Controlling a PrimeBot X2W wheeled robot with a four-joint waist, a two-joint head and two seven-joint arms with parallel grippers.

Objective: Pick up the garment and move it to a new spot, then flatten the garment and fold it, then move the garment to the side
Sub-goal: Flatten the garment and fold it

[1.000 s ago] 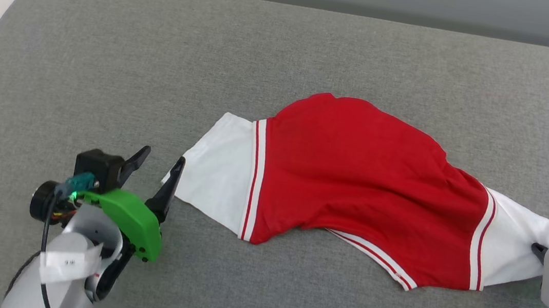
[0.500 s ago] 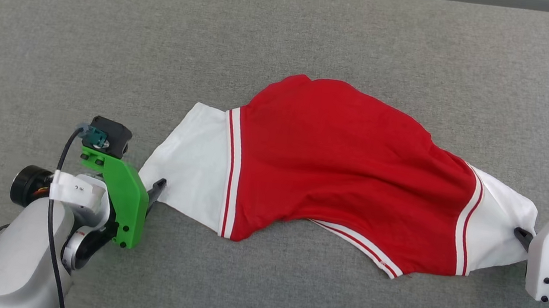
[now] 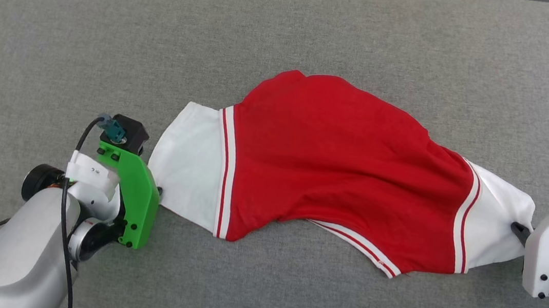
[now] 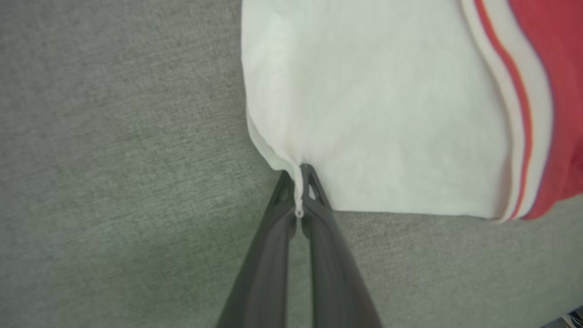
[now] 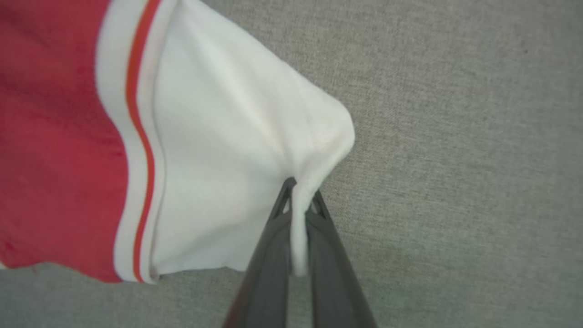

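Head view: the red jersey T-shirt [image 3: 335, 166] lies crumpled across the middle of the grey fabric-covered desk [image 3: 289, 21], plain red side up, stretched from left to right with one white sleeve at each end. Red-white striped trim [image 3: 226, 164] marks where each sleeve meets the red body, and a further striped edge runs along the near hem. The left tool [image 3: 159, 192], on its green bracket [image 3: 137, 205], meets the near corner of the left sleeve [image 3: 185, 164]. The right tool [image 3: 519, 231] reaches into the outer edge of the right sleeve [image 3: 496, 226], which is puckered there.

Left wrist view: the two dark fingers [image 4: 273, 255] are pressed together on a thin fold of white cloth at the sleeve's corner – the hem runs down between the tips. The sleeve spreads away above them, flat on the desk, with the trim and red body at the far right.

Right wrist view: the fingers [image 5: 268, 255] are clamped on a pinched ridge of white sleeve cloth – a strip of it hangs down between them. The sleeve bunches toward the grip, and the red body lies to the left.
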